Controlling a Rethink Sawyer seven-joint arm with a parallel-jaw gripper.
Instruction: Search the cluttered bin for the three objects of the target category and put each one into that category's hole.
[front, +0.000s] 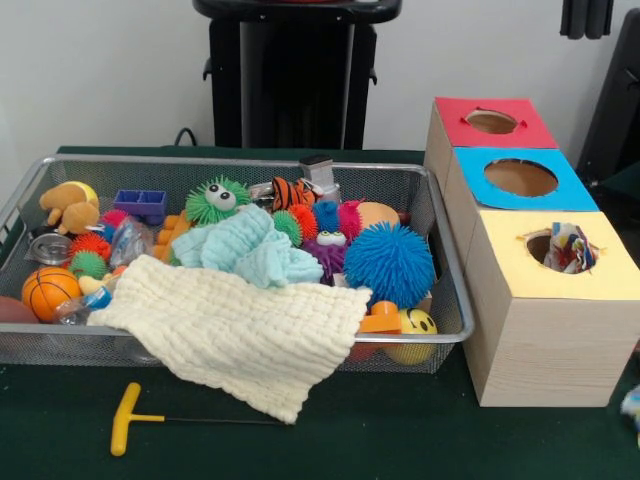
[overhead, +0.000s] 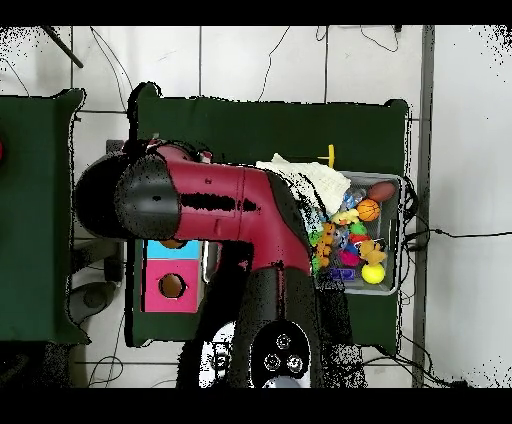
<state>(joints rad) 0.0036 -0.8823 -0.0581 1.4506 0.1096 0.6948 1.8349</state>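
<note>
The wire mesh bin (front: 447, 335) holds a heap of toys; it also shows in the overhead view (overhead: 399, 235). A pale yellow cloth (front: 240, 335) hangs over its front rim, and a mint cloth (front: 255, 250) lies in the middle. A white cloth with colourful dots (front: 570, 248) sticks out of the round hole in the yellow-topped box (front: 590, 275). No braided rope ring shows. Dark gripper tips (front: 586, 16) hang at the top edge above the boxes. In the overhead view the red arm (overhead: 225, 200) covers the yellow box.
A blue-topped box (front: 520, 178) and a red-topped box (front: 492, 121) stand behind the yellow one. A blue spiky ball (front: 390, 262), a small basketball (front: 48, 290) and a plush (front: 68, 205) lie in the bin. A yellow T-handled tool (front: 125, 420) lies before the bin.
</note>
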